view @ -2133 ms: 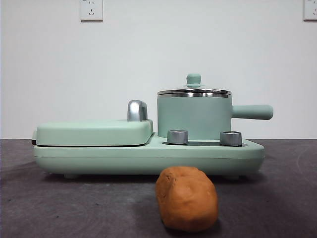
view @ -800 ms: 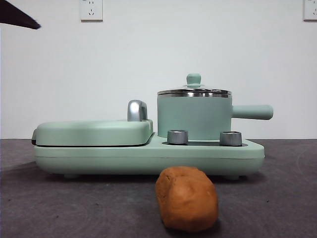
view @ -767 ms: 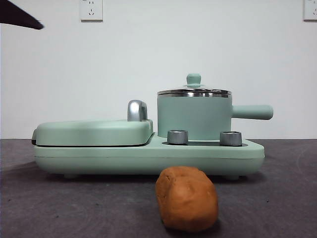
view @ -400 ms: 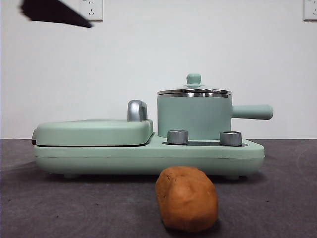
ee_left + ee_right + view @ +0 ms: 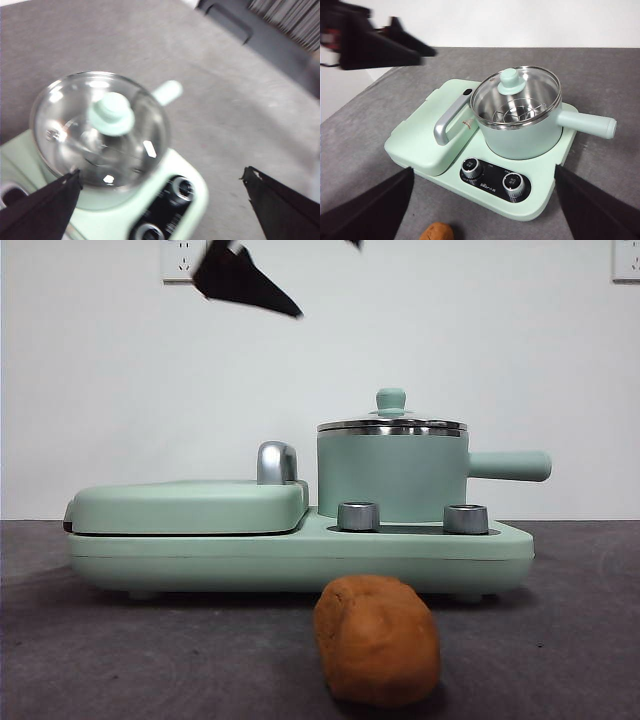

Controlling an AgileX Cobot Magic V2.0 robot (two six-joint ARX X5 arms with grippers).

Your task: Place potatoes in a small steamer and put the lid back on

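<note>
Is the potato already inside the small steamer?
No, the potato lies on the grey table in front of the appliance, and the lid sits closed on the small steamer.

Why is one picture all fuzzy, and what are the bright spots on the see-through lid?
Left wrist view: blurred, probably because that camera is moving; the white patches on the lid are glare. Right wrist view: pot and knobs sharp, the other gripper smeared. Front view: evenly lit, the potato slightly soft up close.
</note>
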